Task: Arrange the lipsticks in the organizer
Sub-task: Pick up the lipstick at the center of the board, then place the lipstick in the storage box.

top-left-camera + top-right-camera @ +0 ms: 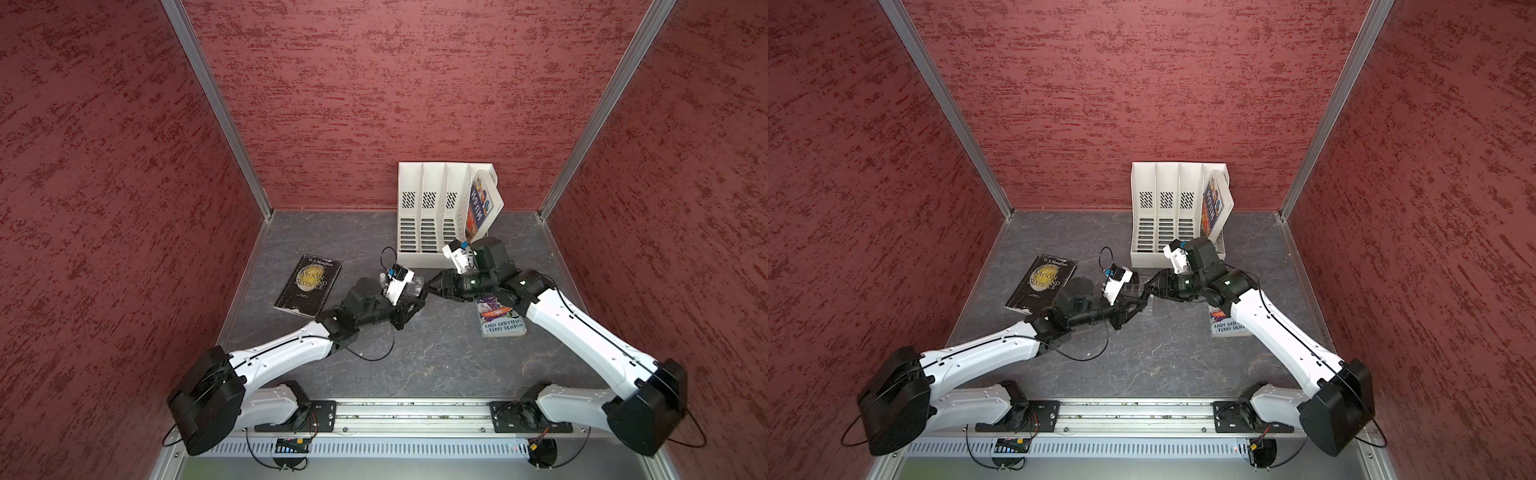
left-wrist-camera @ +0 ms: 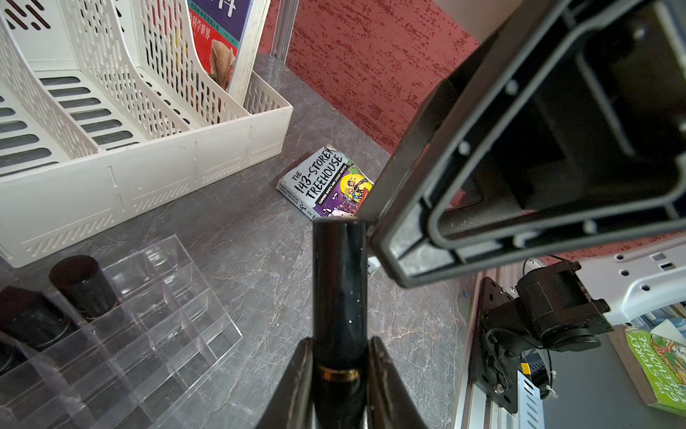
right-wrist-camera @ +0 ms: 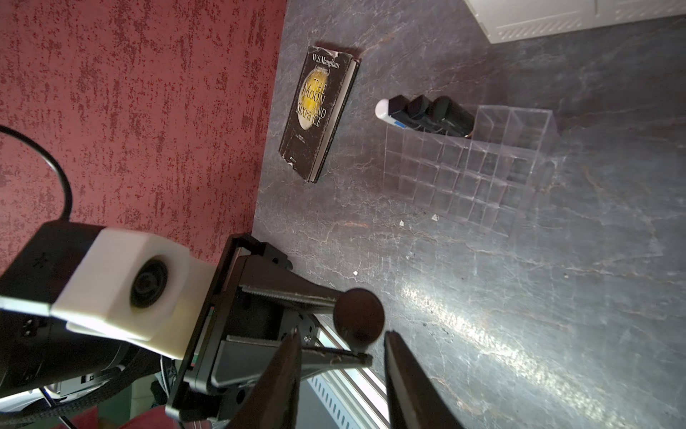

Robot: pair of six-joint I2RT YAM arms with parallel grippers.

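Left wrist view showed the left gripper (image 2: pixel 339 347) clamped on a black lipstick (image 2: pixel 339 275) that stuck straight out from between its fingers. The right gripper (image 3: pixel 341 334) faced it head-on. Its jaws stood apart, with the tube's round end at their tips and nothing in their hold.

Just beside them, at the middle of both top views, the clear organizer (image 3: pixel 482 178) lay on the tabletop (image 1: pixel 415 357). A white lipstick (image 3: pixel 384 107) and three black lipsticks (image 3: pixel 419 107) stood in a row along one edge of it.

The tabletop was grey with pale marbled veins. A dark book (image 1: pixel 307 284) lay flat at centre left and a purple book (image 1: pixel 500 322) at centre right, partly under the right arm. Above centre, a white file rack (image 1: pixel 428 216) stood against the back wall with a book (image 1: pixel 480 203) leaning in its rightmost slot. Red textured walls (image 1: pixel 374 83) enclosed three sides, joined by metal corner posts (image 1: pixel 216 108).
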